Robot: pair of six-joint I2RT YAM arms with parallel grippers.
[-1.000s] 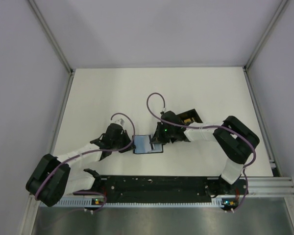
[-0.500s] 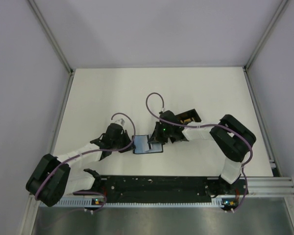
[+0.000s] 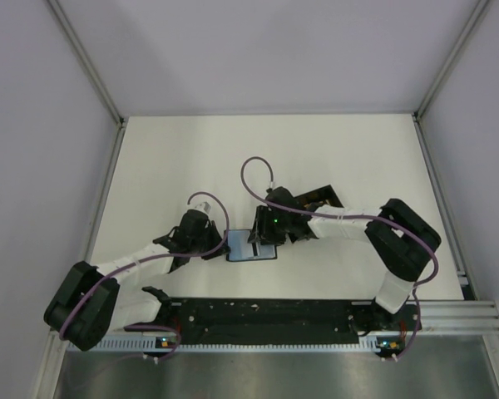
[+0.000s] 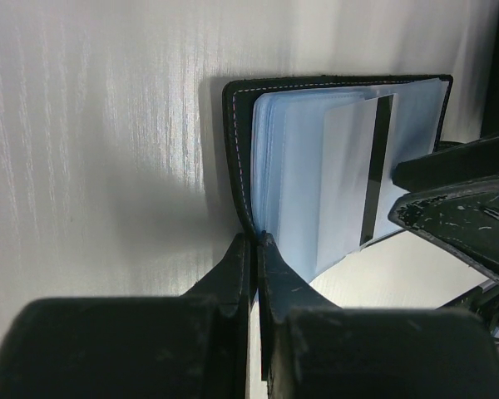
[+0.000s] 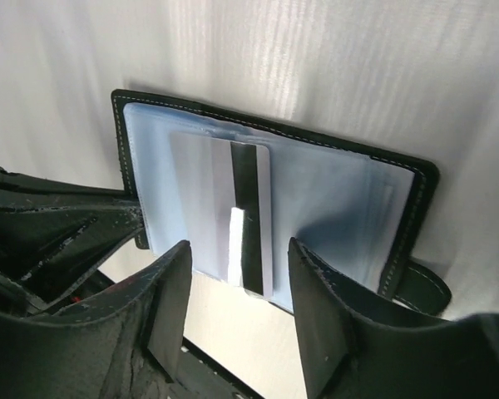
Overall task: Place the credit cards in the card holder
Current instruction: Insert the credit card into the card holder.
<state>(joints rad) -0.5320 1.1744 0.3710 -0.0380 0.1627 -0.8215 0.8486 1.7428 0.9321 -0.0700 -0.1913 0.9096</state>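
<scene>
And there's the release! The right gripper [image 5: 239, 249], clamped tight a second ago, has sprung apart. In the right wrist view its jaws now stand about half open on either side of the credit card [image 5: 224, 208], with daylight showing on both sides and neither finger pressing it as far as I can tell. In the top view the gripper still sits right above the open card holder [image 3: 251, 247].

What does that mean? The card, magnetic stripe up, lies on the clear plastic sleeves in the middle of the wrist frame. Its lower end stays within the holder's bottom edge. I read it as partly tucked in but not fully seated, so a nudge inward looks likely before this one counts. Whether it's truly inside a pocket, I can't say.

Over on the left, nothing budges. The left gripper [image 4: 254, 245] has its jaws closed on the holder's black stitched cover at the lower edge of the left wrist frame, pinning it flat to the white table [image 3: 166, 158].

The holder lies open just below the centre of the top view, between the two grippers. The bigger black box [image 3: 320, 199] sits apart to the upper right.
</scene>
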